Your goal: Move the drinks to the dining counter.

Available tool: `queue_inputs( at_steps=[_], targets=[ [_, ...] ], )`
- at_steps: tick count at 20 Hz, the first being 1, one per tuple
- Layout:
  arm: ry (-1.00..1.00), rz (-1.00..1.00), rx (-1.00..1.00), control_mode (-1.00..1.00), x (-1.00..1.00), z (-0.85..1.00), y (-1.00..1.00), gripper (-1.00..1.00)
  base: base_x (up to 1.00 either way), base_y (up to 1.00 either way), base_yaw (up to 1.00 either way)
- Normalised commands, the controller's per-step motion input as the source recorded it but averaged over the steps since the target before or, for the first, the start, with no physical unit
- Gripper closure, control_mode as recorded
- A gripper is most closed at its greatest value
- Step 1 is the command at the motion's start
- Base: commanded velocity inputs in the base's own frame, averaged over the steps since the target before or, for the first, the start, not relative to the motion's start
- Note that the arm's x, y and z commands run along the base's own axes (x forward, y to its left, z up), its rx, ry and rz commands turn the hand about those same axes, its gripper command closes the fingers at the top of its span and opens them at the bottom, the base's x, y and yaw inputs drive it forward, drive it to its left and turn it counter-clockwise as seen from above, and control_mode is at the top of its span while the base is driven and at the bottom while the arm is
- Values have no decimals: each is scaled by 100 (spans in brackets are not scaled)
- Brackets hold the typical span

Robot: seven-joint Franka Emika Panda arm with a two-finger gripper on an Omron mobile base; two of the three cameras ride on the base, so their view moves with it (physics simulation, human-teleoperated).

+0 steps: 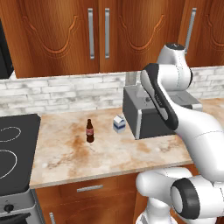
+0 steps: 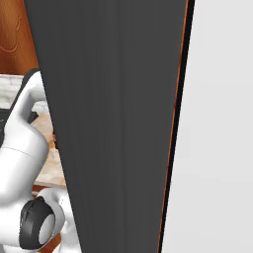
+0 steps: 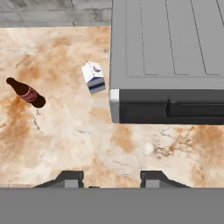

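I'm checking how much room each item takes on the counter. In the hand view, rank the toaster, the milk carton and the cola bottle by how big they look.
1. Toaster, by far the largest, cut off by the frame.
2 and 3. Cola bottle and milk carton look too close to rank: the bottle appears longer, the carton wider.

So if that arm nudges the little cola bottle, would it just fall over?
Probably, if pushed high up. The bottle stands upright, tall and narrow on a small base, so it looks tippy. Once down, its round body would likely roll on the smooth counter. It looks rigid, so a grip should not squash it.
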Motion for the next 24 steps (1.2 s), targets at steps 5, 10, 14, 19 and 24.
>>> queue_inputs(
  at_steps=[5,10,14,19,24],
  targets=[
    [0,0,0,-100,-21,0,23,-100,0,0,0],
    [0,0,0,-100,-24,-4,42,-100,0,0,0],
    [0,0,0,-100,-26,-7,49,-100,0,0,0],
    [0,0,1,-100,-11,-12,60,-100,0,0,0],
    [0,0,0,-100,-13,-15,53,-100,0,0,0]
  ],
)
